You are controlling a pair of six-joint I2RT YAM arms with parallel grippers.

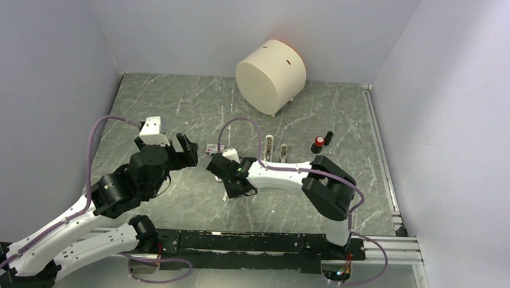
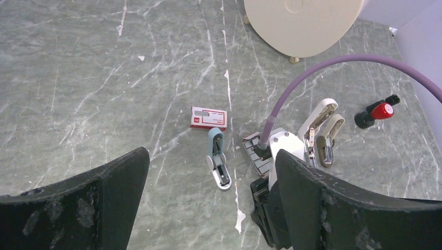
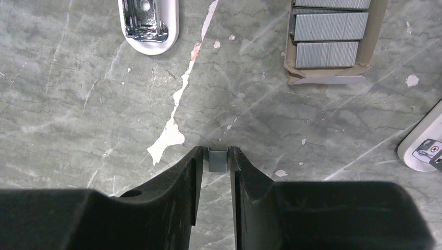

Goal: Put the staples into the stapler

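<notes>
1. Staples: one strip lying between the tips of right gripper, mid-counter, apparently oriented for sliding into the opened stapler.
2. Left gripper: spread wide, empty, poised off to the left of stapler, likely to steady it.

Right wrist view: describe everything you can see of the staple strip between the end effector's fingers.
The staple strip is a small, dull-grey metal piece, seen end-on as a squarish channel. It is between the fingertips of the right end effector, which have yet to close on it, one finger to each side. It lies clear of the open staple box at upper right. Its length, and whether it touches the table, cannot be told.
</notes>
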